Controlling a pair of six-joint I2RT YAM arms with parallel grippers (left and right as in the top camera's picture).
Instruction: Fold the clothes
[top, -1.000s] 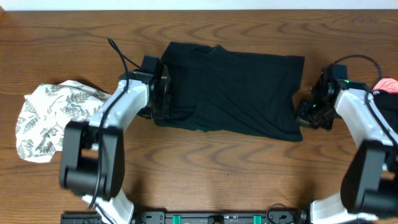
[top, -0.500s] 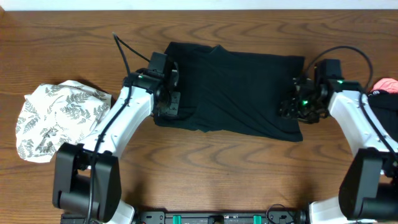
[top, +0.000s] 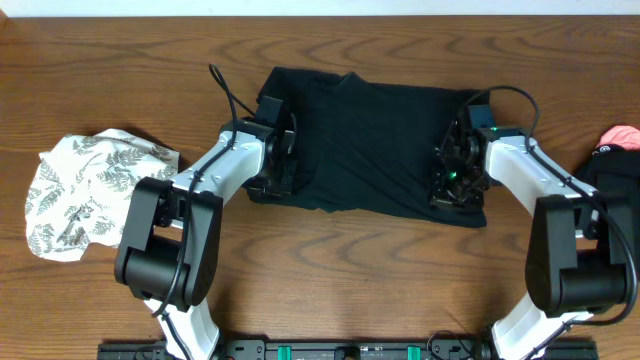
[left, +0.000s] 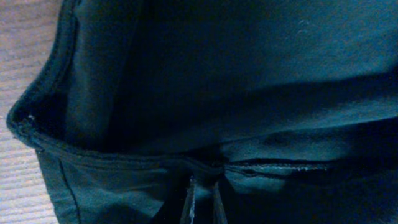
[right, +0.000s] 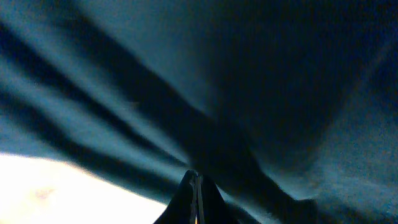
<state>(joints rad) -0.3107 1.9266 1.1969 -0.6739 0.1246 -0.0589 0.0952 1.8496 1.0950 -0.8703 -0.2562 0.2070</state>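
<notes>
A: While the black shirt (top: 375, 150) lies spread on the bench (top: 330, 275), where exactly does it sit?

B: In the middle, toward the far side, as 1 wide dark shape. Its top edge is uneven, with a small peak near the centre. The 2 arms are at its 2 short ends.

A: What does the left arm (top: 215, 170) do?

B: It reaches in from the left, and its left jaws are at the shirt's left end, near the front corner. In the left wrist view the fingertips (left: 190, 200) stand almost together, closing over the cloth just below a stitched hem. The hem curves round on the left, and the wood shows beyond it.

A: And the right arm (top: 530, 170)?

B: It comes in from the right, and its right jaws are over the shirt's right end, near the front corner. In the right wrist view the 2 tips (right: 194, 180) are pressed shut, and long creases in the cloth run to the spot where they meet. They are not pinching the black shirt there. A pale patch shows at the lower left of that view, too blurred to name.

A: What else is on the bench?

B: A crumpled white cloth with grey leaf print (top: 85, 190) lies well to the left, apart from the shirt. At the right edge there is a dark garment (top: 612, 170) with a pink piece (top: 622, 134) on its far side, only partly in view and also apart from the shirt.
</notes>
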